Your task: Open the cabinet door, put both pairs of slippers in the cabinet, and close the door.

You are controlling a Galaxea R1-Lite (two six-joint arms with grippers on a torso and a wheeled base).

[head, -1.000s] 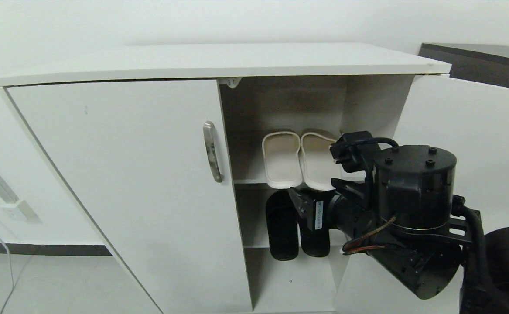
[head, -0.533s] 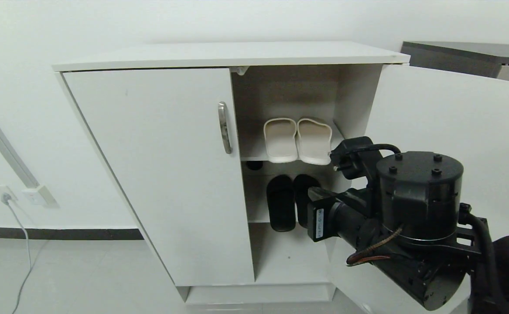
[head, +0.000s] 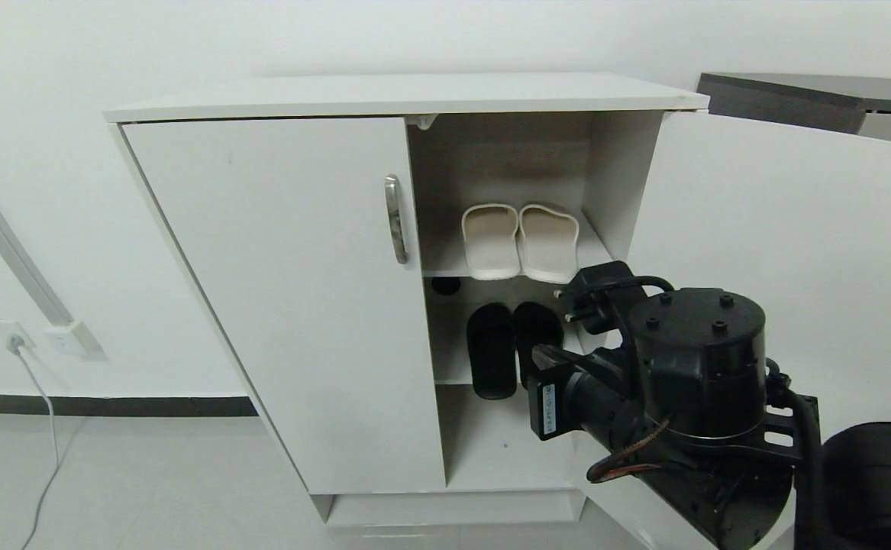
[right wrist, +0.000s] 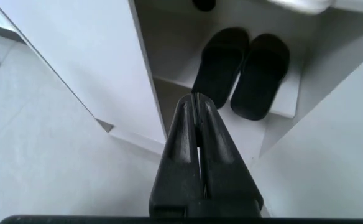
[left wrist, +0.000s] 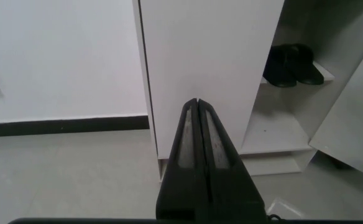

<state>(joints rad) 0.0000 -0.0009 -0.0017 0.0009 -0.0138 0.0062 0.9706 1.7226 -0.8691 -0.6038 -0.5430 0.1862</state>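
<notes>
The white cabinet [head: 399, 92] has its right door [head: 781, 252] swung wide open and its left door [head: 277, 290] closed. A white pair of slippers [head: 520, 241] lies on the upper shelf. A black pair of slippers [head: 510, 347] lies on the shelf below, toes inward. My right gripper [right wrist: 197, 96] is shut and empty, hanging outside the opening and pointing at the black slippers [right wrist: 243, 71]. My left gripper [left wrist: 197, 101] is also shut with nothing in it, low in front of the closed left door [left wrist: 206, 50].
The left door carries a metal handle [head: 393, 219] at its inner edge. The bottom compartment [head: 498, 451] holds nothing. A wall socket with a cable [head: 10, 340] is at the left, and a dark cabinet [head: 811, 95] stands behind the open door. Grey floor lies in front.
The head camera has backed away, so the cabinet looks smaller. My right arm has drawn back from the black slippers' shelf and sits slightly lower.
</notes>
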